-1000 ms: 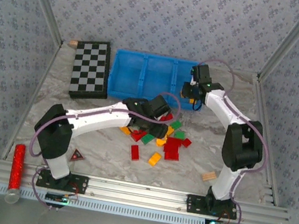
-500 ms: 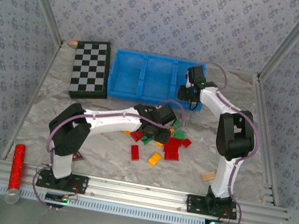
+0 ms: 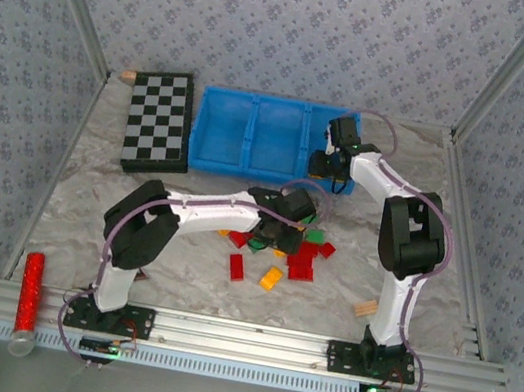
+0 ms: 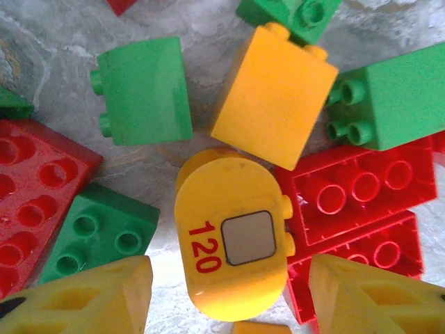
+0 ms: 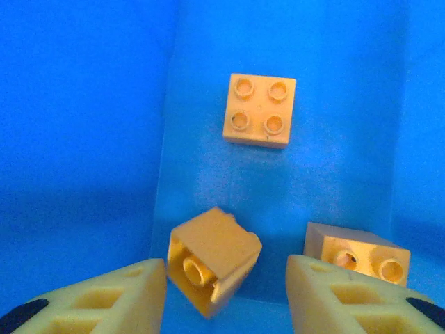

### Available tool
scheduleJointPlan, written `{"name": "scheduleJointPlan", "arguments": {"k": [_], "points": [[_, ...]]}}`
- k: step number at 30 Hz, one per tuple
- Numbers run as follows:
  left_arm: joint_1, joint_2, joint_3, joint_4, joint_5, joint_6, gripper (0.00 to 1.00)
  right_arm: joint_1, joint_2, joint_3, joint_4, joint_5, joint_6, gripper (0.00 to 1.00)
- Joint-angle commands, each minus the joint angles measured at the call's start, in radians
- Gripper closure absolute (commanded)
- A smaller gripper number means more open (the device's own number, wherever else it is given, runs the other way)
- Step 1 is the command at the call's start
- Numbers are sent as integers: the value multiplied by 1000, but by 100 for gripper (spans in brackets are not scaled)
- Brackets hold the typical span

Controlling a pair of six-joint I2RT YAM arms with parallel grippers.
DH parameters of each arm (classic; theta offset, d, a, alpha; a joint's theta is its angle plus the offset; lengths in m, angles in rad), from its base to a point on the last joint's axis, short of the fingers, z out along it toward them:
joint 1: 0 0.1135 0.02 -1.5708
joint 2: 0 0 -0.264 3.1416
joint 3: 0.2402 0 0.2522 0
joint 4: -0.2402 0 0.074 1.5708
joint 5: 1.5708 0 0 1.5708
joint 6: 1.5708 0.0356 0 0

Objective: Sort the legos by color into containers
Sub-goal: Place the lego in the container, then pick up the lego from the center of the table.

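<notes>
While the right gripper (image 5: pixel 224 278) hangs over the right-hand compartment of the blue tray (image 5: pixel 83 104), its fingers stand apart and hold nothing. An orange brick (image 5: pixel 212 268) lies tipped on one edge on the tray floor between them. Two more orange bricks rest in the same compartment: a square one (image 5: pixel 259 110) farther ahead of the fingertips, and another (image 5: pixel 354 257) just beyond the right finger. I judge the drop-off of an orange brick to be ending here, so this arm's next move is to lift clear and go for another piece.

Over the pile on the table, the left gripper (image 4: pixel 229 271) also has its fingers apart, straddling a rounded yellow piece (image 4: pixel 229 240) marked 120 without clamping it. Ahead of the fingertips sits an orange block (image 4: pixel 274 87), with green bricks (image 4: pixel 142 90) and red bricks (image 4: pixel 354 191) crowding both sides. Closing squarely should take the yellow piece; the red neighbour touching it may drag along.
</notes>
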Motion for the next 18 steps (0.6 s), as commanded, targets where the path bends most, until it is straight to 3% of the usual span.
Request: {"name": "scheduleJointPlan", "arguments": {"k": [1,15,18], "points": [[-7,23,29,1,-10,-22,39,-5,-28,0,2,-19,-16,51],[-6,87,59,-10,-17,-22,40,-4,-228,-157,8,-8,-16,51],[-6,92,58,-25,-26,-21,44,-4,-273,-193,6,-1,-11,51]]}}
